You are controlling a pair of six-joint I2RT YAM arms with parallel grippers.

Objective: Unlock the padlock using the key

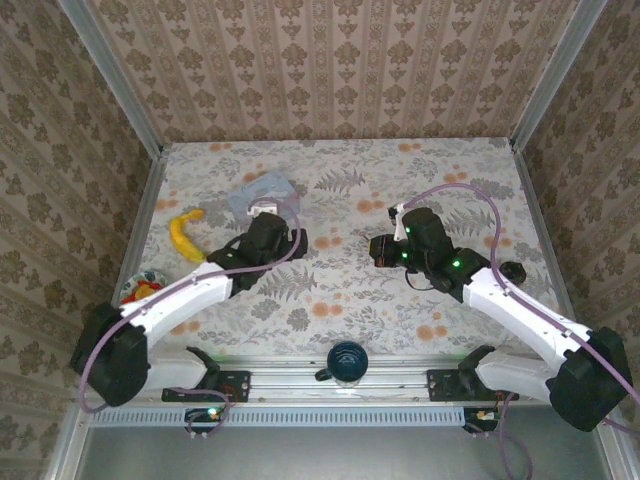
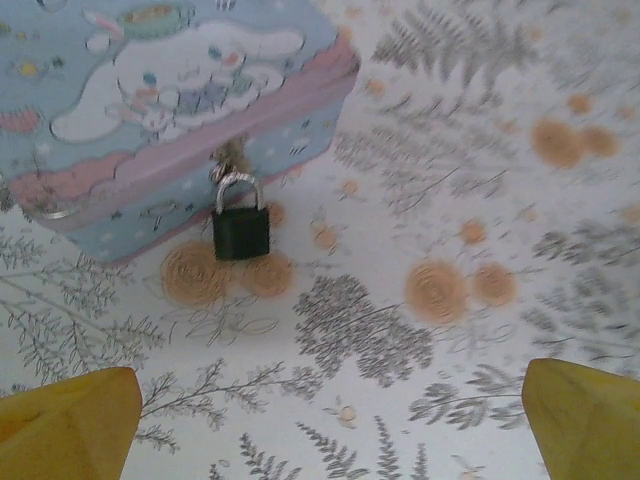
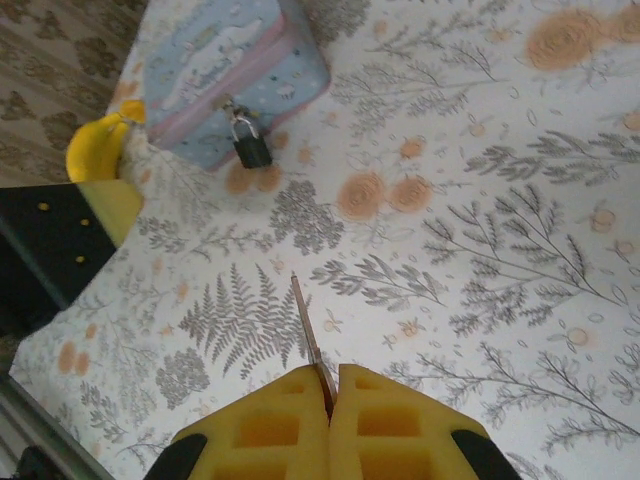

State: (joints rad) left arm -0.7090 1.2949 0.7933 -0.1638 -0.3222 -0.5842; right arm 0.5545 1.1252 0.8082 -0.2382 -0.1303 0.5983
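— What sits on the flowered table?
— A pale blue cartoon tin, far left; the left gripper faces it, jaws spread wide and holding nothing; the right gripper is pinched tight on the key.
— And the padlock?
— Small, dark; hanging by its shackle from the tin's front clasp, body against the table; the key's blade points toward it, well apart.

Bright even light — wrist views slightly soft.
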